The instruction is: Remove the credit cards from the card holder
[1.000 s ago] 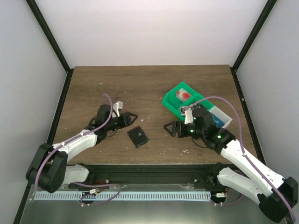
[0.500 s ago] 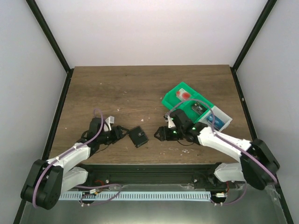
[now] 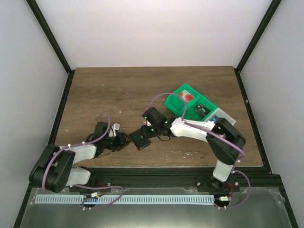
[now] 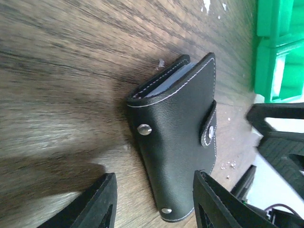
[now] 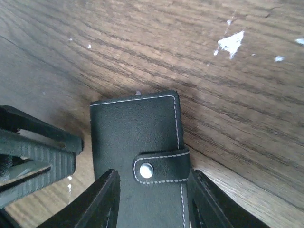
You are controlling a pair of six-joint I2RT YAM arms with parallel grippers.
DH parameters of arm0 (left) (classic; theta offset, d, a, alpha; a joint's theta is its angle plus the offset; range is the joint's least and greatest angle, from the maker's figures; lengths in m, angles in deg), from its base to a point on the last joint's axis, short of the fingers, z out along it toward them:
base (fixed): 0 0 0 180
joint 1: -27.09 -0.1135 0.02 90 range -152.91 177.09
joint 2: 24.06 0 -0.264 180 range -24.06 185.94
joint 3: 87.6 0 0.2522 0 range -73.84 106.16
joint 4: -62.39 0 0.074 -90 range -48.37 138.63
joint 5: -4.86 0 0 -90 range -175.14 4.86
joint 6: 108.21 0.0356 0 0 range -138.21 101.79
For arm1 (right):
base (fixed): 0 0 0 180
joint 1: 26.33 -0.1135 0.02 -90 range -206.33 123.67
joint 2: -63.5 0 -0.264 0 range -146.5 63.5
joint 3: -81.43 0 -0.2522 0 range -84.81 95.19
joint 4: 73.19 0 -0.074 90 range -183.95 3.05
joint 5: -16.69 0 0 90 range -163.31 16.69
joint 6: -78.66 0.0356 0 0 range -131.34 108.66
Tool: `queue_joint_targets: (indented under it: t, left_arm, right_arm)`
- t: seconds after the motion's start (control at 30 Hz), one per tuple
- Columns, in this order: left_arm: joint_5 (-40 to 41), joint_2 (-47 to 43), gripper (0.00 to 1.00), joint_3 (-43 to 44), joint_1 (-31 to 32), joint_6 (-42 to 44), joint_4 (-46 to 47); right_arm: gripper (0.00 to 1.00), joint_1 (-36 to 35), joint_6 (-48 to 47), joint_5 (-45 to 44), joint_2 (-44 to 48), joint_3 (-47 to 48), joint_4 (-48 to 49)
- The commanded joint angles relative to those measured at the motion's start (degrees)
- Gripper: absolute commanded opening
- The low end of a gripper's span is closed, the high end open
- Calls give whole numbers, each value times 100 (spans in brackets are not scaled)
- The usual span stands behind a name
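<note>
Both arms have closed in since a second ago; the left tool (image 4: 154, 175) and right tool (image 5: 153, 173) gape, straddling the one card holder (image 3: 140, 138) near the counter's (image 3: 109, 90) front edge. It is black, white-stitched and snapped shut. One green tray (image 3: 173, 102) sits right. White flecks dot the wood grain; the walls (image 3: 152, 33) are pale.

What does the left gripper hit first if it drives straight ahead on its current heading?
The card holder: it lies snapped shut with its near end between the left gripper's open jaws. Beyond it the right gripper faces back, but depth there is hard to judge.
</note>
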Motion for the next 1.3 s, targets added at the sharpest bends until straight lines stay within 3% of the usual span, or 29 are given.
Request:
queue_joint_targets:
  t: [0.0,0.4,0.7,1.27]
  left_arm:
    - [-569,364,45,-109,-35,-254,805]
    - [-891,792,32,-227,-35,-689,1688]
    - [-904,1119,26,-210,-35,-514,1684]
    - [-1005,1361,25,-216,-60,-621,1919]
  right_arm:
    - [40,-169,-299,-399,-352,389,-191]
    - [34,-184,-414,6,-861,674,-227]
    - [36,-306,-334,-518,-834,1003,-845]
    - [30,-389,-582,-540,-1147,1061,-671]
